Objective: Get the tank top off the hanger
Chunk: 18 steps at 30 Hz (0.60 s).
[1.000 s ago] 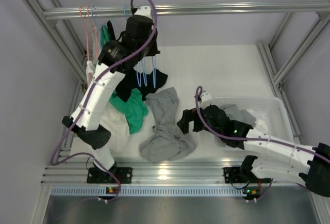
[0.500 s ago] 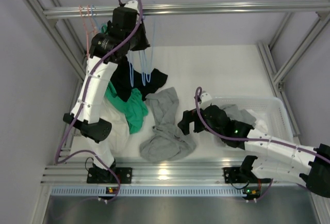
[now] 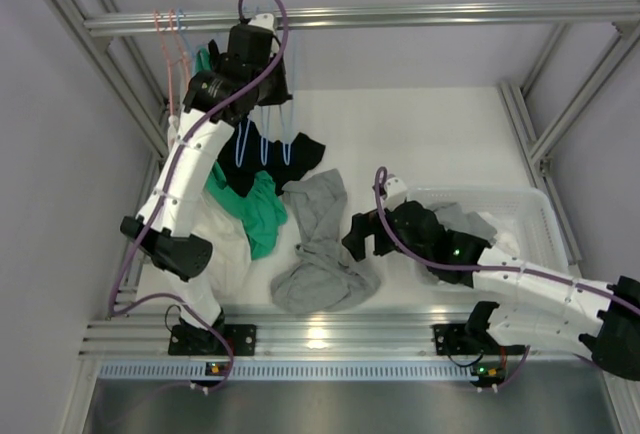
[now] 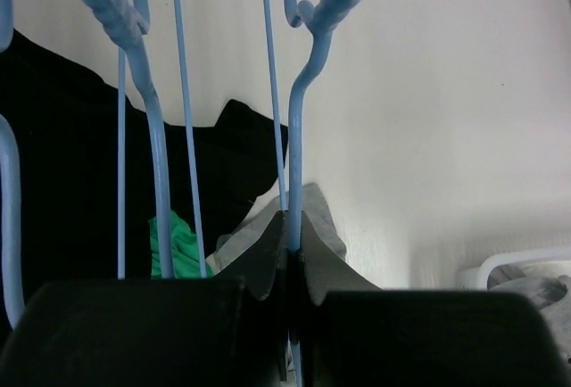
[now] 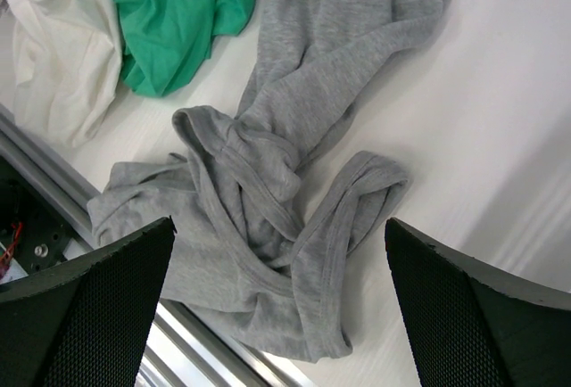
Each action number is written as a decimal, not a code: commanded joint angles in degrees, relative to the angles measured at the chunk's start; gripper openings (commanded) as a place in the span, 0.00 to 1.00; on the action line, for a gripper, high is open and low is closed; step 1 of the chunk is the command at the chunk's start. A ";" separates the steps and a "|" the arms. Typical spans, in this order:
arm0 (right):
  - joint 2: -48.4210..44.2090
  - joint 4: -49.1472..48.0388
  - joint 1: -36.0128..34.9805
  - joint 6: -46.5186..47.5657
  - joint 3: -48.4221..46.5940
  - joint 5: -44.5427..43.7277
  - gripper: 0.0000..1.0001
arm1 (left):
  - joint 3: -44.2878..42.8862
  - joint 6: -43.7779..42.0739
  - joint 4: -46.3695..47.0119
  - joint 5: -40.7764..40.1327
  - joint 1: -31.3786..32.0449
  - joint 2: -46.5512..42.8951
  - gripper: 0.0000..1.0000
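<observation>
The grey tank top [image 3: 318, 246] lies crumpled on the white table, with no hanger in it. High up by the rail, my left gripper [image 3: 268, 94] is shut on the wire of a bare blue hanger [image 3: 264, 142], whose loops dangle over a black garment [image 3: 258, 159]. In the left wrist view the jaws pinch that blue hanger [image 4: 294, 155] tightly at the left gripper [image 4: 293, 231]. My right gripper [image 3: 358, 236] hovers open just right of the tank top. In its wrist view the tank top [image 5: 268, 191] sits between and beyond the wide-apart fingers [image 5: 89, 289] of the right gripper [image 5: 278, 302].
A green garment [image 3: 250, 209] and a white one [image 3: 225, 244] lie left of the tank top. Pink hangers [image 3: 170, 49] hang from the overhead rail [image 3: 420, 17] at the left. A clear bin [image 3: 540, 216] holding clothes stands at the right. A metal frame edge [image 5: 53, 191] runs along the near side.
My left arm has swung the blue hanger leftward along the rail, then back a little to the right. The right arm and the tank top have stayed put.
</observation>
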<state>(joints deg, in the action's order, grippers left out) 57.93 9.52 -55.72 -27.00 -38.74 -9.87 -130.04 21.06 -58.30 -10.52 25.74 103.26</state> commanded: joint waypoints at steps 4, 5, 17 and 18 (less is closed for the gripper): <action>2.80 -0.64 -4.12 7.57 -4.85 4.77 0.99 | 1.63 0.82 -1.20 -0.55 0.28 -3.06 0.17; 4.45 -0.64 -5.26 8.71 -5.64 3.90 1.00 | 1.63 0.91 -1.20 -0.46 0.71 -4.63 0.22; 25.80 -2.05 -10.72 14.17 -13.72 -3.84 0.99 | 22.86 3.46 3.45 -1.34 2.83 -29.92 0.99; 27.13 -2.22 -10.98 14.52 -13.99 -3.67 0.99 | 24.64 3.38 3.89 -1.34 2.83 -32.22 0.99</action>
<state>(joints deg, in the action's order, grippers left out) 81.71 9.28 -64.97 -14.96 -49.36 -11.53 -110.17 23.55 -57.87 -11.03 28.58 79.07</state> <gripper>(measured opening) 0.993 0.987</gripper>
